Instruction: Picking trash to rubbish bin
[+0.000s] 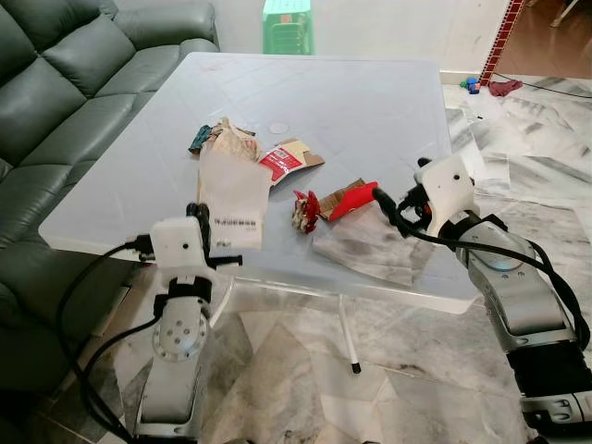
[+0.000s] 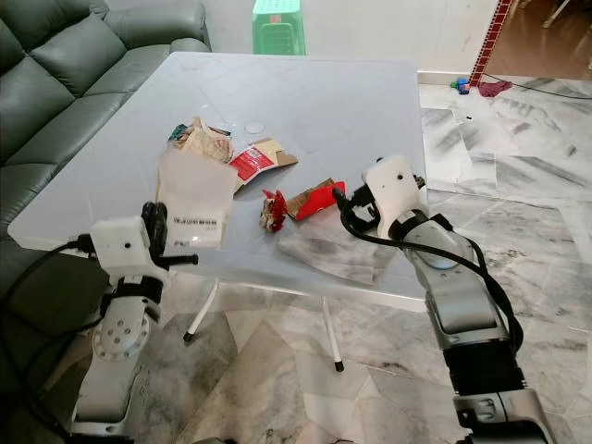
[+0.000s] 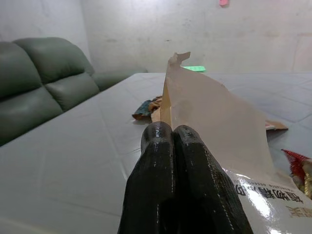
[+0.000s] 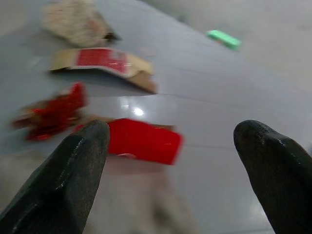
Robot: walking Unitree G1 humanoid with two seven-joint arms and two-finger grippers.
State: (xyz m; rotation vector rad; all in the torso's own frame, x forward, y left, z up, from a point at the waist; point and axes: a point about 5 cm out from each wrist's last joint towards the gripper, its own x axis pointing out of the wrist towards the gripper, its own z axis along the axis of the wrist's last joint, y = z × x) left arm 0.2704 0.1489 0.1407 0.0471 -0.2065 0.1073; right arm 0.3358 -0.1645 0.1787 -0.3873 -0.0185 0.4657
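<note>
A white paper bag [image 1: 233, 196] with printed Chinese lettering stands tilted up from the near left edge of the white table [image 1: 370, 102]. My left gripper [image 1: 197, 215] is shut on its near edge, fingertips pressed together [image 3: 172, 132]. My right gripper [image 1: 382, 202] is open well above the table on the right, fingers [image 4: 73, 165] spread either side of a flat red wrapper [image 4: 144, 140]. Beside that red wrapper [image 1: 352, 200] lies a crumpled red-and-gold wrapper [image 1: 304, 211]. A red-and-brown card [image 1: 288, 158] and crumpled beige wrappers [image 1: 226, 139] lie further back.
A creased grey sheet [image 1: 370, 246] lies at the table's near edge under my right gripper. A dark green sofa [image 1: 65, 92] runs along the left. A green stool [image 1: 289, 26] stands beyond the table. The marble floor [image 1: 527, 120] is open to the right.
</note>
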